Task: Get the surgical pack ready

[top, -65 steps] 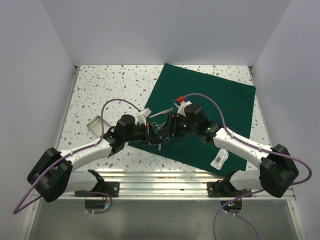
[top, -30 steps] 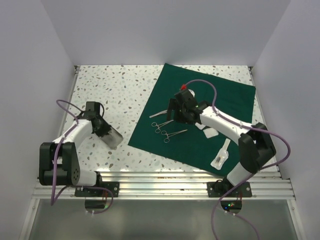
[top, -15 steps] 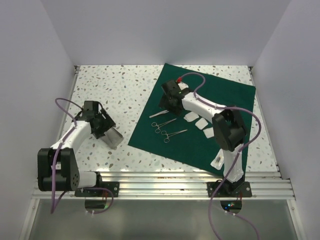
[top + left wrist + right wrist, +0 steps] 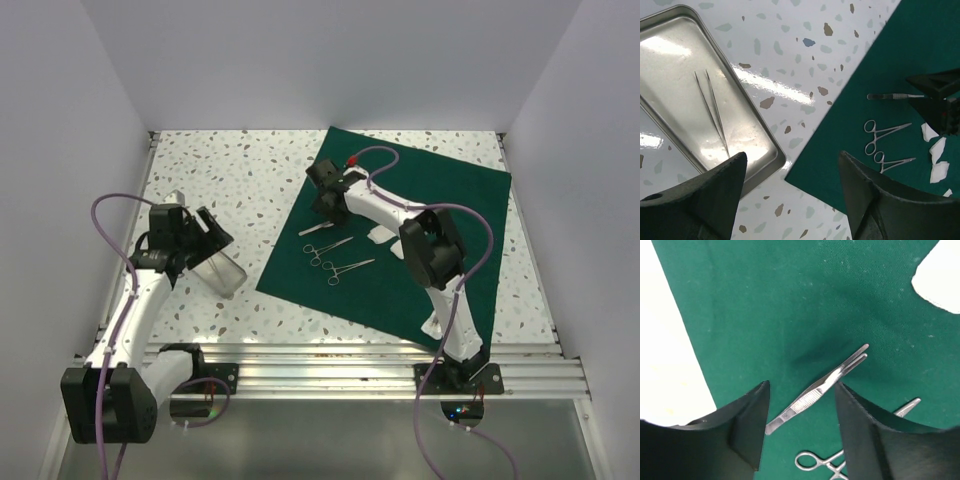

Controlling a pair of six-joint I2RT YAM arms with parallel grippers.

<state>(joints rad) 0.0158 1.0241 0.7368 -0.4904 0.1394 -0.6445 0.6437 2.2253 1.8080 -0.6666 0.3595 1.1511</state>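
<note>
Right wrist view: right fingers (image 4: 747,425) spread, forceps (image 4: 815,392) seen between them on the green drape (image 4: 765,300). Left fingers (image 4: 705,195) spread too, steel tray (image 4: 670,95) at ten o'clock.

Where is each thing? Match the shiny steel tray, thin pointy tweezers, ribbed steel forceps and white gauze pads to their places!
Things:
1. shiny rectangular steel tray
2. thin pointed steel tweezers
3. ribbed steel forceps
4. white gauze pads

Places:
A. under the right gripper, on the dark green cloth
B. on the speckled table, off the cloth
C. inside the tray
D. on the cloth, beside the right arm

Pairs: 1-B, 2-C, 3-A, 4-D
</note>
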